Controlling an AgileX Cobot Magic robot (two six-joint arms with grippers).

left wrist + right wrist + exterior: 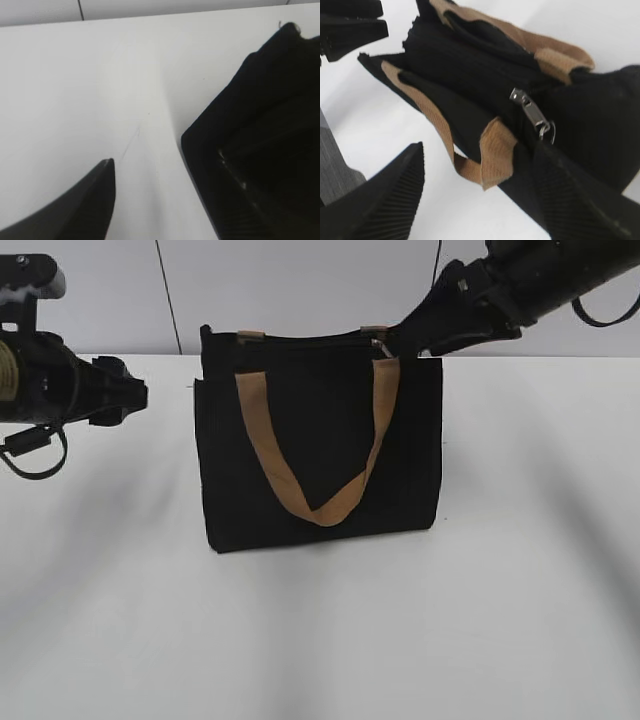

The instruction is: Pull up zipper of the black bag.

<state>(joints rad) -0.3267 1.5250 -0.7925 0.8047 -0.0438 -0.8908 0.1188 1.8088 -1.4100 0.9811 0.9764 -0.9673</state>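
Observation:
The black bag (318,455) stands upright mid-table with a tan strap handle (320,502) hanging down its front. The zipper (379,343) sits at the right end of the bag's top edge. In the right wrist view the silvery pull tab (531,111) lies on the black bag (470,65), just above my right finger. My right gripper (397,344) (480,150) is open at the bag's top right corner, apart from the tab. My left gripper (138,392) (162,162) is open and empty, left of the bag (280,75), not touching it.
The white table (320,640) spreads around the bag. A pale wall with a dark vertical seam (168,295) stands behind. The left arm's black body (40,380) hangs over the table's left side.

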